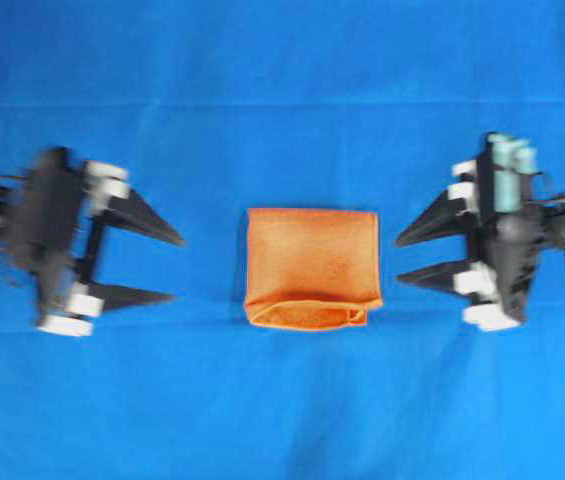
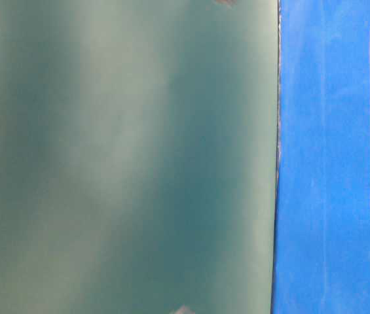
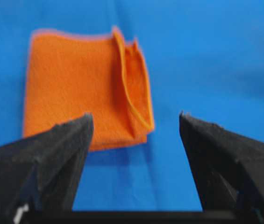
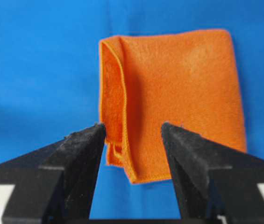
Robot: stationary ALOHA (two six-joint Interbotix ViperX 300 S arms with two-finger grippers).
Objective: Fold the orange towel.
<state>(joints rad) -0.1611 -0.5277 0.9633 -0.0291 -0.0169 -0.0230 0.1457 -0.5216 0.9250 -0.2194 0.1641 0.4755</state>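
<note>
Orange towel [image 1: 311,265] lies folded into a compact rectangle, centred on the blue cloth [image 1: 282,90], layered hem at its near edge. Left gripper [image 1: 177,268] and right gripper [image 1: 400,258] flank it, fingers spread, holding nothing. Folding looks done.

Both arms out level, jaws wide and empty.
Left gripper [image 1: 175,268] in from the left edge, black fingers [image 3: 59,149] spread, pointing toward centre. Right gripper [image 1: 400,259] mirrored from the right, fingers [image 4: 82,154] parted too, nothing between them, wrist rolled slightly, some motion blur.
</note>
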